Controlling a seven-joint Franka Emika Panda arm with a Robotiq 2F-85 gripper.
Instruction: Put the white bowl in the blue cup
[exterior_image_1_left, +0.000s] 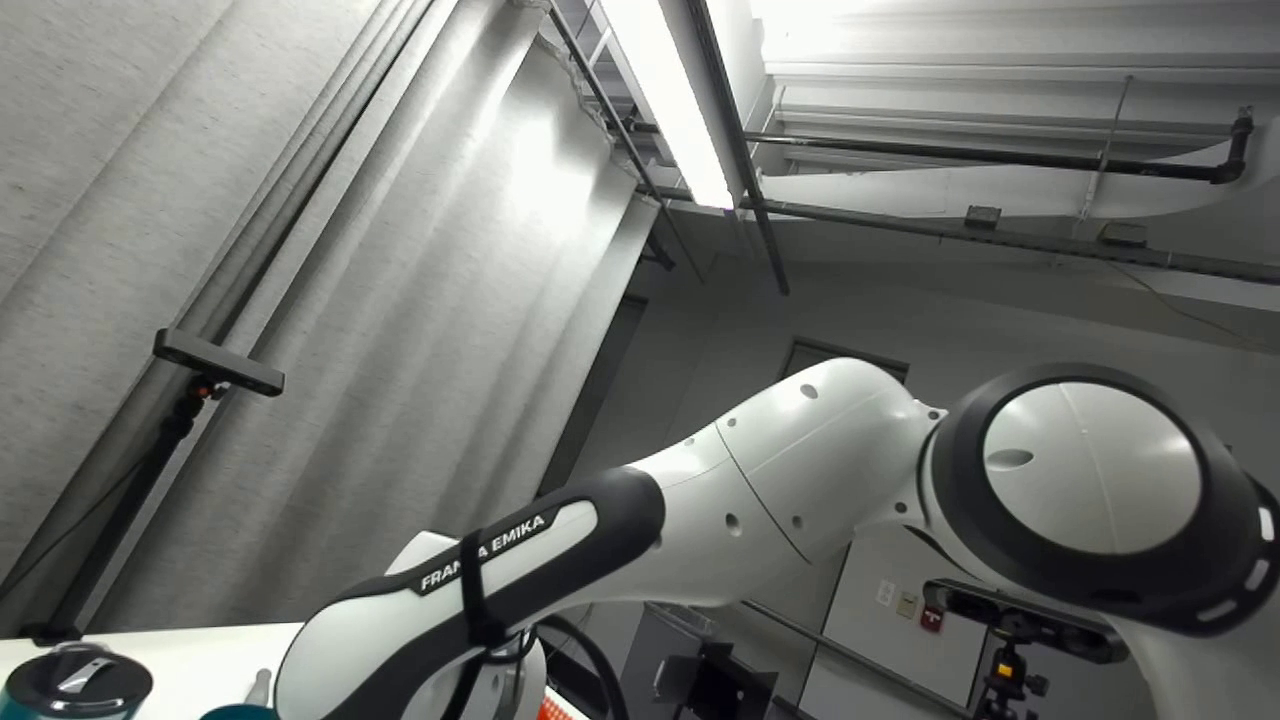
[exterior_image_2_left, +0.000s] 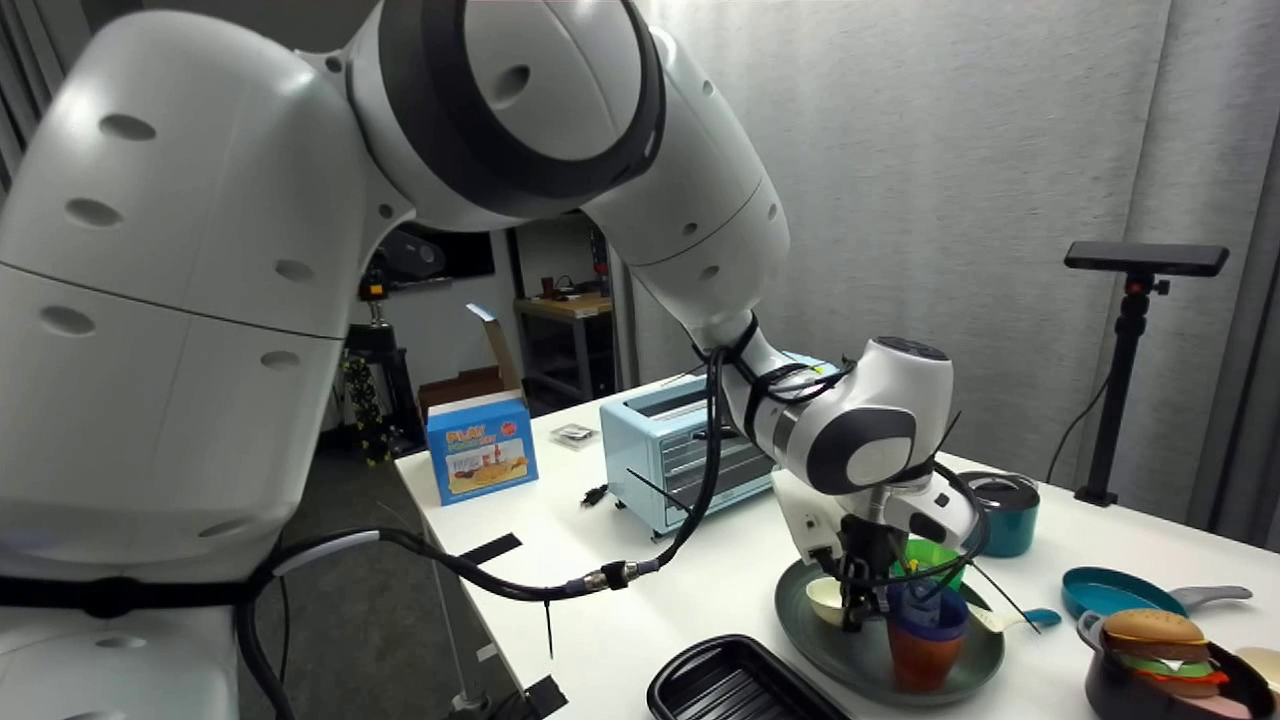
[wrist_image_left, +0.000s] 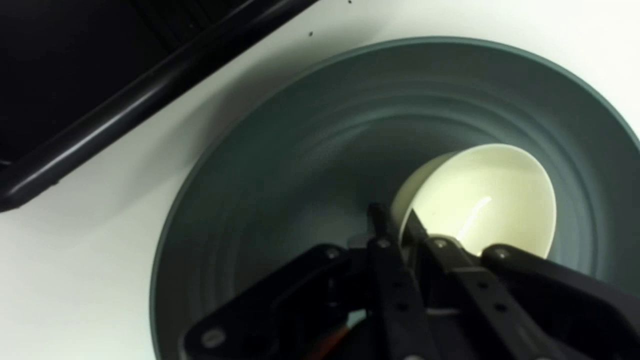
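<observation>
The white bowl (exterior_image_2_left: 825, 602) is at the dark green plate (exterior_image_2_left: 822, 660) in an exterior view. In the wrist view the bowl (wrist_image_left: 495, 195) is tilted over the plate (wrist_image_left: 280, 165). My gripper (wrist_image_left: 397, 222) is shut on the bowl's wall, one finger inside and one outside; the gripper (exterior_image_2_left: 857, 612) points down in an exterior view. I cannot tell whether the bowl touches the plate. The blue cup (exterior_image_2_left: 938, 625) sits in an orange cup (exterior_image_2_left: 920, 668) on the plate, beside the gripper. In the wrist view the fingers hide the cups, except an orange sliver.
A green container (exterior_image_2_left: 925, 556) is behind the gripper. A black tray (exterior_image_2_left: 735, 680) lies in front of the plate. A light blue toaster oven (exterior_image_2_left: 650, 450), a teal pot (exterior_image_2_left: 1010, 525), a teal pan (exterior_image_2_left: 1115, 592) and a black pot (exterior_image_2_left: 1130, 690) with a toy burger stand around.
</observation>
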